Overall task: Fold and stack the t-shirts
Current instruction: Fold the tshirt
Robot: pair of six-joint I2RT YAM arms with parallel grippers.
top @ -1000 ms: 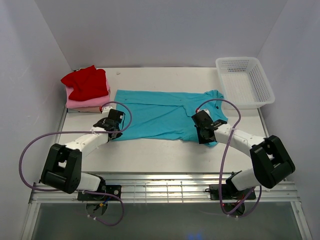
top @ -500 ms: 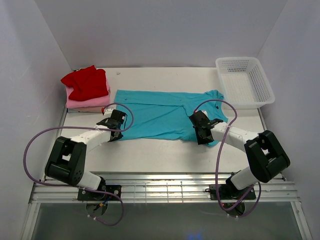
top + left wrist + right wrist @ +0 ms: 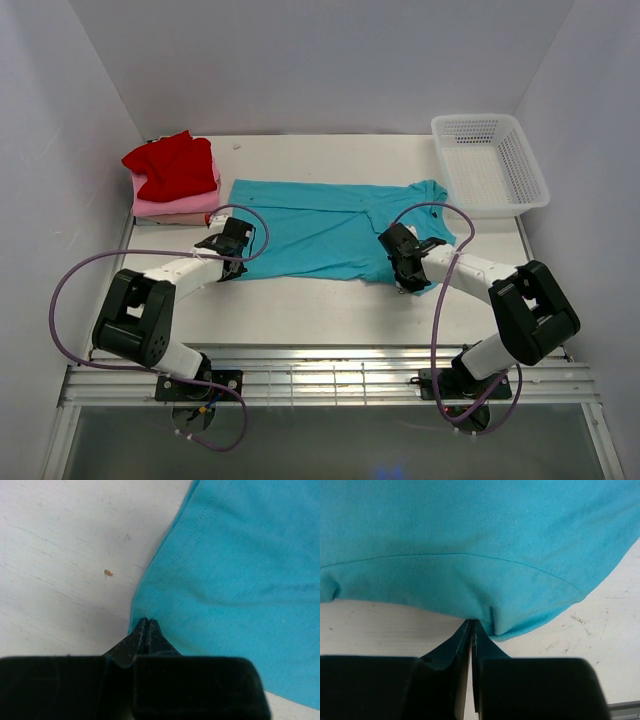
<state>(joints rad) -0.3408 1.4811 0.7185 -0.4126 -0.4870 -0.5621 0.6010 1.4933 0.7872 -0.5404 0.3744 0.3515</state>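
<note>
The teal t-shirt (image 3: 320,228) lies spread flat across the middle of the table (image 3: 320,312), collar end to the right, bottom hem to the left. Both arms are folded low over the near part of the table, each elbow raised near its base and each forearm reaching inward and away toward the shirt's near edge.

The left gripper (image 3: 232,262) sits at the shirt's near-left corner. In the left wrist view its fingers (image 3: 140,637) are pressed together to a point, with the corner of the teal hem caught at their tip (image 3: 146,625). A bare strip of scuffed white table lies to the left of the cloth.

The right gripper (image 3: 405,275) is down at the near edge of the shirt's right end, by the sleeve. In the right wrist view its jaws are likewise closed (image 3: 471,626), nipping the rounded teal edge, where a small pucker shows just beside the tips.

At the far left of the table, well apart from both grippers, a red shirt (image 3: 172,165) sits on top of a pink one (image 3: 178,205), with a beige one (image 3: 165,219) at the bottom. A white mesh basket (image 3: 490,165) stands at the far right corner.
</note>
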